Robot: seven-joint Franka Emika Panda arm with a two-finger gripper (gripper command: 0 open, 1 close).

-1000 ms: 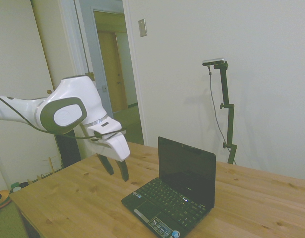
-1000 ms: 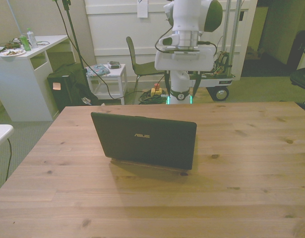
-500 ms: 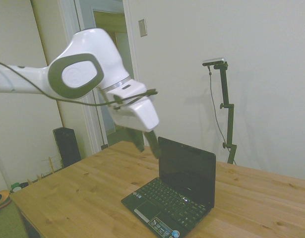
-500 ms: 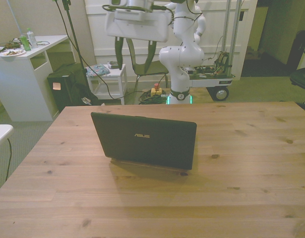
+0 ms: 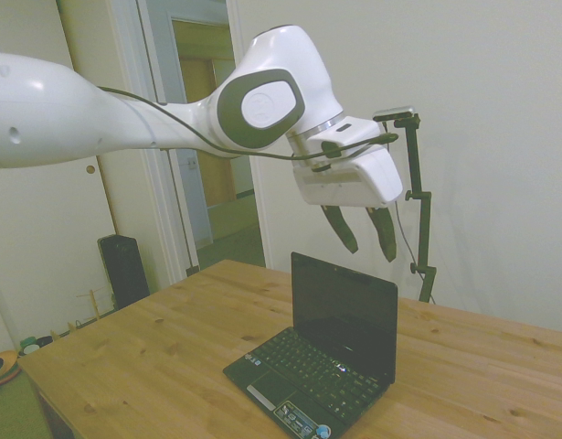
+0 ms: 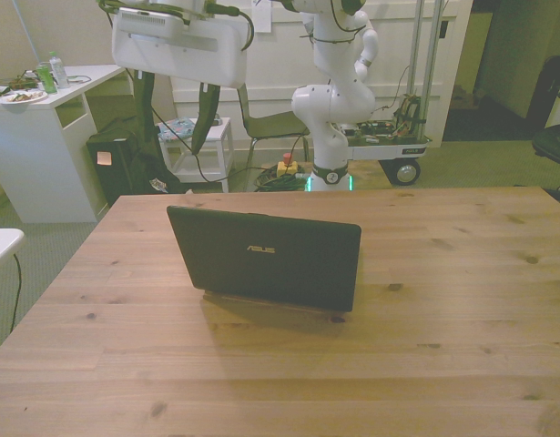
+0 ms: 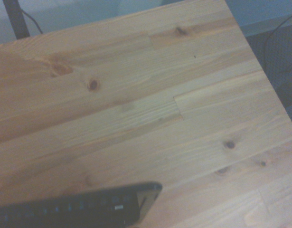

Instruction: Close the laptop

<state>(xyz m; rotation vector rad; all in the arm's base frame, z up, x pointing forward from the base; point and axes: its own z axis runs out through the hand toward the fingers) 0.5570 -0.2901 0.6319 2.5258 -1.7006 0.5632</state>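
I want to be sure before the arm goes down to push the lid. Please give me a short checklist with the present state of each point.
1. Laptop lid upright, open: ok.
2. Gripper above the lid's top edge, not touching: ok.
3. Fingers spread apart, holding nothing: ok.
4. Gripper centred over the lid: not ok; in the front view it hangs toward the front view's left end.
5. Bare table around the laptop: ok.
6. Keyboard free of objects: ok.
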